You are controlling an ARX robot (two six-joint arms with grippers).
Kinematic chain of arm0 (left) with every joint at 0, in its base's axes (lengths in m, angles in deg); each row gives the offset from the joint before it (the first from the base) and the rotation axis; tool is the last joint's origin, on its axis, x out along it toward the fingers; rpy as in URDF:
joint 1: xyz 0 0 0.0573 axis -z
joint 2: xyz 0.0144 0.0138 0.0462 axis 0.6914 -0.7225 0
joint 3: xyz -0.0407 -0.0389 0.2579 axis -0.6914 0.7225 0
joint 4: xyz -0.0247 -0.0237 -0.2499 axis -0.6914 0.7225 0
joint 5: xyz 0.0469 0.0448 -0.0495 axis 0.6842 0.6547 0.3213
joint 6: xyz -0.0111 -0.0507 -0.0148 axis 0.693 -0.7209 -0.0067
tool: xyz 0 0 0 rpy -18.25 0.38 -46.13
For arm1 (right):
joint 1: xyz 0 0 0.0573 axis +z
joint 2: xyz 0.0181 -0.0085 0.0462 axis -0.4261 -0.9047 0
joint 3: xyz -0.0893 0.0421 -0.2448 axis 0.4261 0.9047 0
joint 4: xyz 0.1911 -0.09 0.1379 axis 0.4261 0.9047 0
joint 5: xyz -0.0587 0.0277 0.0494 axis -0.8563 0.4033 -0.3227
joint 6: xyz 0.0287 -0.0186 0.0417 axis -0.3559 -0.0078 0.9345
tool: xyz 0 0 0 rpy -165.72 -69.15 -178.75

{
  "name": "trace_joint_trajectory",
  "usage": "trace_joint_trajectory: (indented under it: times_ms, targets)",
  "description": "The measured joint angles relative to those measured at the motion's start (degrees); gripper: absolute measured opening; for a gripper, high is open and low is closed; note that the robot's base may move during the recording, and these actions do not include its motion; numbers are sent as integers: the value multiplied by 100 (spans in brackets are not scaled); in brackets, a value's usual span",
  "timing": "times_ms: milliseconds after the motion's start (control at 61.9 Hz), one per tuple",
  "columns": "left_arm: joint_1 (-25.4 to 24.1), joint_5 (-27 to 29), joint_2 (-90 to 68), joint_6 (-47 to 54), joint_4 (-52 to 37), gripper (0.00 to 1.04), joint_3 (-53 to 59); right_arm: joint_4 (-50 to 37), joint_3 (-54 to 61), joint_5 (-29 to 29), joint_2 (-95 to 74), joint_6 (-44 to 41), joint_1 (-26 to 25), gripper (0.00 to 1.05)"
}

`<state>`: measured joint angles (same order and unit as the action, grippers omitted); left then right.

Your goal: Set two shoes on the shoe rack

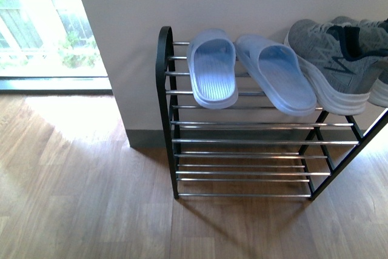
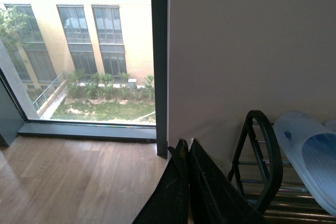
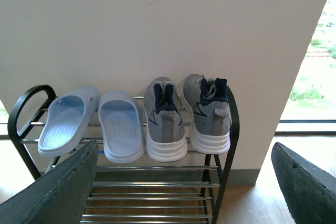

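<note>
Wood floor and a pale wall frame the scene. Left pincer [image 2: 186,148] is pressed closed, empty; right pincer [image 3: 184,182] gapes wide, empty. Ahead, the shoe rack [image 3: 224,129] carries blue slides [image 3: 122,124] and grey sneakers [image 3: 164,119] side by side on its top tier.
</note>
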<state>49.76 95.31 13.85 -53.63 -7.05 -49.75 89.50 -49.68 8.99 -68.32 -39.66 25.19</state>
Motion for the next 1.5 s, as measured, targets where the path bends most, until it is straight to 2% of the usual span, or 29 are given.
trace_joint_trajectory:
  times_ms: [194,275,355,662,791,1130,1502]
  targets:
    - [-162,-136,621,2,87,1,498,2,0,2,0,0,0,96]
    - [-420,-503,905,11,203,1,678,2,0,2,0,0,0,96]
    - [-566,-533,1180,9,341,1,833,2,0,0,0,0,0,96]
    - [-577,-568,2245,11,1005,1,1226,0,0,4,0,0,0,96]
    - [-579,-564,2404,13,876,1,1486,0,0,4,0,0,0,96]
    - [-579,-570,3860,17,2229,1,1510,0,0,2,0,0,0,96]
    - [-579,-570,4743,15,3088,1,1510,2,0,4,0,0,0,96]
